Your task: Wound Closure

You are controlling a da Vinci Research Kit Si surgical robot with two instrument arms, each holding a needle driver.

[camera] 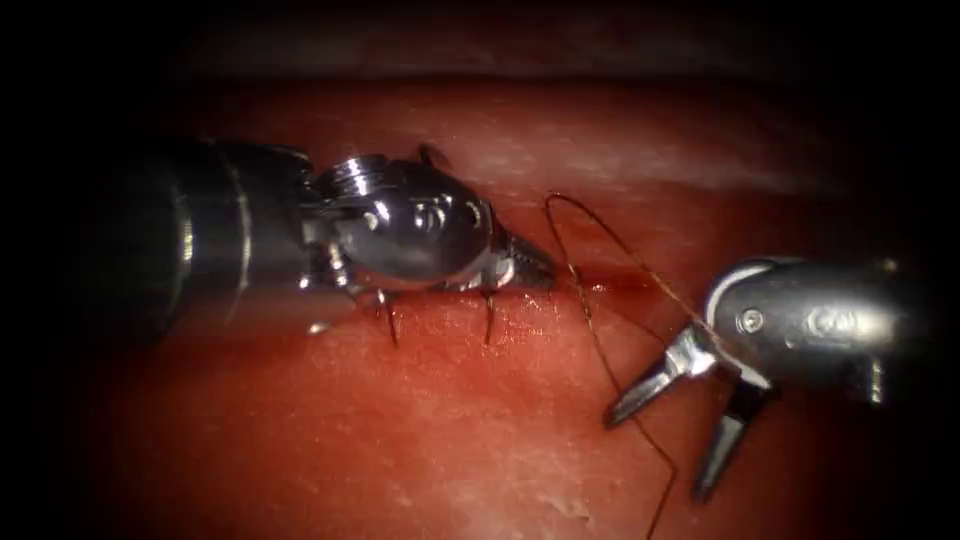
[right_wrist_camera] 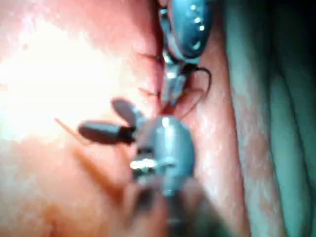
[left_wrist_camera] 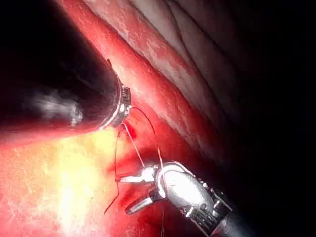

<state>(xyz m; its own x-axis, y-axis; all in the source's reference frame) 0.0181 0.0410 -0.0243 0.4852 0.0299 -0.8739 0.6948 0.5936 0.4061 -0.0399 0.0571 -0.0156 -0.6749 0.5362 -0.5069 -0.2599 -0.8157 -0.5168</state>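
Over the cut (camera: pixel 610 285) in the tissue (camera: pixel 420 430) I have both tools close to the wound line. My left tool (camera: pixel 530 262) lies low along the cut, its jaws closed with the tips at the red fluid (camera: pixel 625 287) that marks the open stretch; whether they pinch thread or tissue I cannot tell. Just behind those tips, on the cut's left part, two dark stitches (camera: pixel 488 318) cross the wound. My right tool (camera: pixel 665 430) sits to the right of the cut and a little nearer the camera, its jaws spread wide and holding nothing. The thread (camera: pixel 590 320) rises in a loop just past the left tool's tips, arcs over the cut, and comes down toward the right tool, one strand passing across that tool's hinge and another trailing away below its open jaws. I can make out the needle's dark tip just above the left tool's head, behind its jaws. From the left wrist view, the right tool (left_wrist_camera: pixel 129 193) shows the same wide-open jaws with thread (left_wrist_camera: pixel 148 126) draped over them.
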